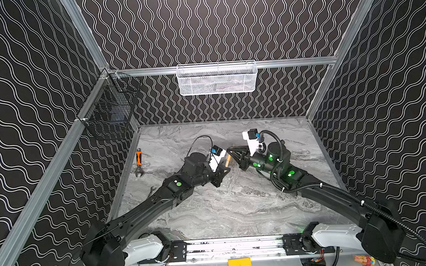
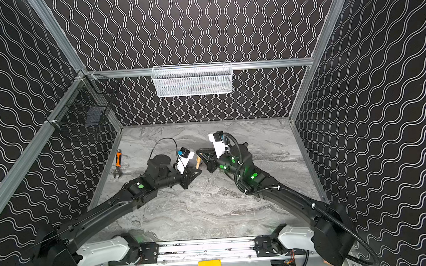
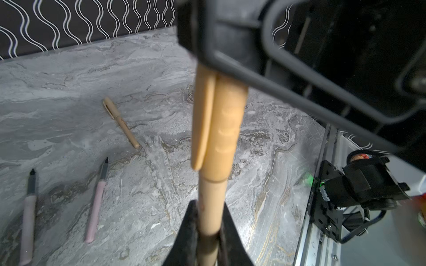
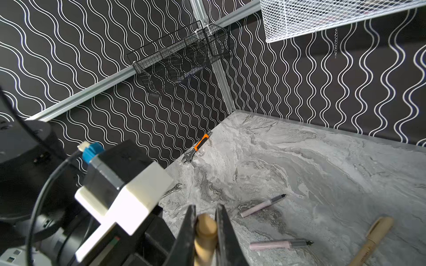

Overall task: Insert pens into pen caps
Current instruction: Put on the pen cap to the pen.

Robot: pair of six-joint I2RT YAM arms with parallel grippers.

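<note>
Two claws meet tip to tip above the table (image 1: 237, 213), one part each so pen and cap line up on one axis. Left claw (image 3: 208, 221) is pinched narrow on the barrel of the tan pen (image 3: 211, 195), with the barrel running straight out past its fingertips. Right claw (image 4: 205, 214) is likewise narrow, clamped on the closed end of the tan cap (image 3: 221, 124). The cap sits over the pen's tip with its clip side showing, and the seam looks tight, so probably seated or nearly. In both top views only a tan sliver shows between the claws (image 1: 228, 160). On the table below and beyond the claws, well apart from them, lie a capped tan pen (image 3: 121, 122), done, a pink pen (image 3: 96, 202) and a second pink pen (image 3: 28, 214), both bare-tipped. I can't see any pink caps. An orange-handled wrench (image 1: 139, 162) lies far off the left claw's side, unused.
</note>
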